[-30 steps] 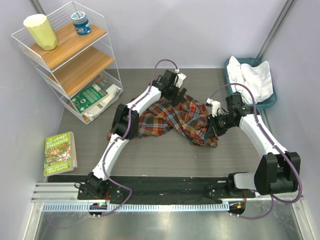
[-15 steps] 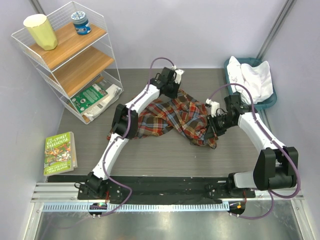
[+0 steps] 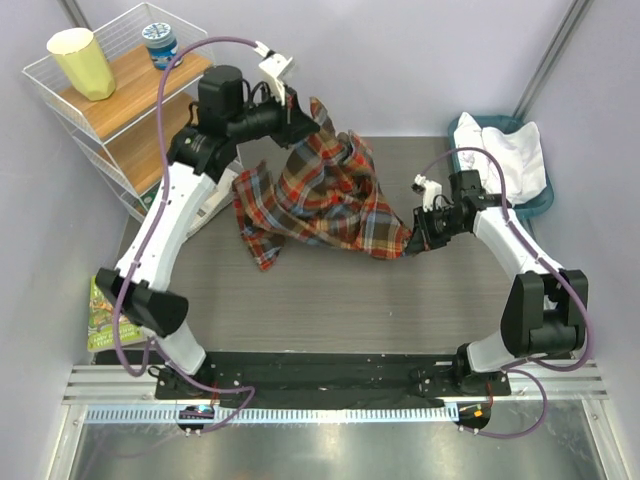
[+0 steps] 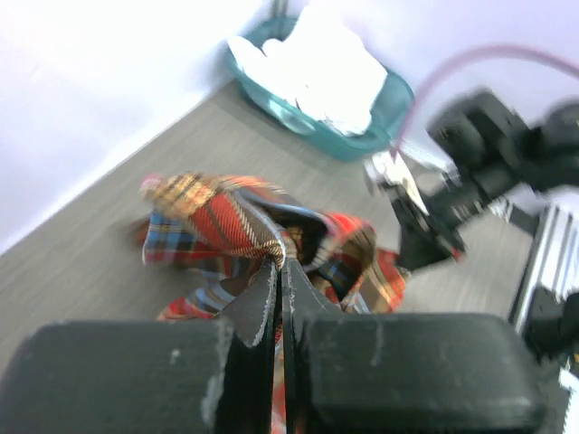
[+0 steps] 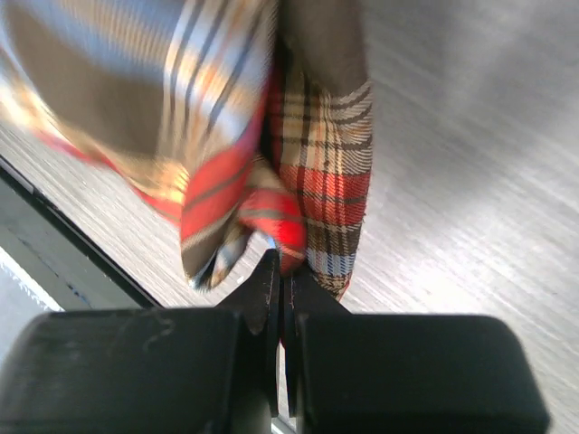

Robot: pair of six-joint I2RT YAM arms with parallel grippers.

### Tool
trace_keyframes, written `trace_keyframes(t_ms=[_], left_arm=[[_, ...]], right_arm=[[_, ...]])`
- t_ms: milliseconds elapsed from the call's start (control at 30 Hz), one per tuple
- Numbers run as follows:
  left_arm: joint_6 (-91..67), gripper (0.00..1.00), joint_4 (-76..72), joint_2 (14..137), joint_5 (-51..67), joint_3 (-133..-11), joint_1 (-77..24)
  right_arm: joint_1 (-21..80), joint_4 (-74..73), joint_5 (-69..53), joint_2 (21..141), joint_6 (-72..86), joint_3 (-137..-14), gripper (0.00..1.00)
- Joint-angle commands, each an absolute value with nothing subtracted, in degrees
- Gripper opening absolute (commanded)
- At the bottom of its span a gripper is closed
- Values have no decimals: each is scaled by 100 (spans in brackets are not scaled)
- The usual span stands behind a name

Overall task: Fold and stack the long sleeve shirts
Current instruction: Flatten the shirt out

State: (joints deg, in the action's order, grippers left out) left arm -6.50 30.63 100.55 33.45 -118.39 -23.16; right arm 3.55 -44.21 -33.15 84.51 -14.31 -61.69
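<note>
The plaid flannel shirt (image 3: 320, 195) hangs stretched between my two grippers above the grey table. My left gripper (image 3: 312, 118) is raised high at the back and is shut on the plaid shirt's upper edge (image 4: 271, 237). My right gripper (image 3: 412, 238) is low on the right, shut on a lower fold of the same shirt (image 5: 308, 226). Part of the cloth (image 3: 262, 225) trails down toward the table on the left. The white shirt (image 3: 505, 155) lies bunched in the teal basket (image 3: 538, 206) at the back right, also in the left wrist view (image 4: 326, 68).
A white wire shelf (image 3: 140, 110) with wooden boards stands at the back left, close to my raised left arm; it holds a yellow cup (image 3: 82, 62) and a blue-lidded jar (image 3: 161, 45). A green book (image 3: 105, 310) lies near the left edge.
My left gripper shut on the plaid shirt and rose up and leftward, lifting the cloth off the table. My right gripper kept its hold and shifted slightly back.
</note>
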Motion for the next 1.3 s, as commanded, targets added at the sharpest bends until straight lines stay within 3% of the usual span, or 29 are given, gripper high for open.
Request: trace_keyframes(t_ms=[0,167,333,400,500,533,633,733,1167,1267], left_arm=[[-79,0,3884,10169,3155,-11023,-2163],[-26,0,4779,10379,2727,-10215,-1846],[272,2,4588,10783,1751,-9605,-1398],[351,11,4727,11212,1521,-9947,-1231],[649,42,5219,11662,2309,-10940,-1186],[659,65,5412,11715,2764,-11256,-1213],[860,87,5405,11655,3058,-11382,-1502],[1212,95,5362,11619,2910,-11172,-2038],[1723,91,5397,12409,2259,-11145,-3322],[1644,84,5291,12550,2075,-11232,-3357]], right_arm=[[281,-4464,-3646,8262,-1415,-6618,1],[281,-4973,-3788,7647,-1810,-6496,1],[290,-5098,-3753,7374,-2013,-6241,1],[281,-5159,-3805,7427,-2074,-6188,1],[281,-5273,-3902,7453,-2162,-6170,1],[290,-5282,-3911,7444,-2180,-6161,1],[290,-5309,-3911,7383,-2180,-6144,1],[281,-5309,-3911,7383,-2188,-6135,1],[281,-5414,-3850,7321,-2224,-6144,1],[281,-5458,-3858,7286,-2232,-6135,1]])
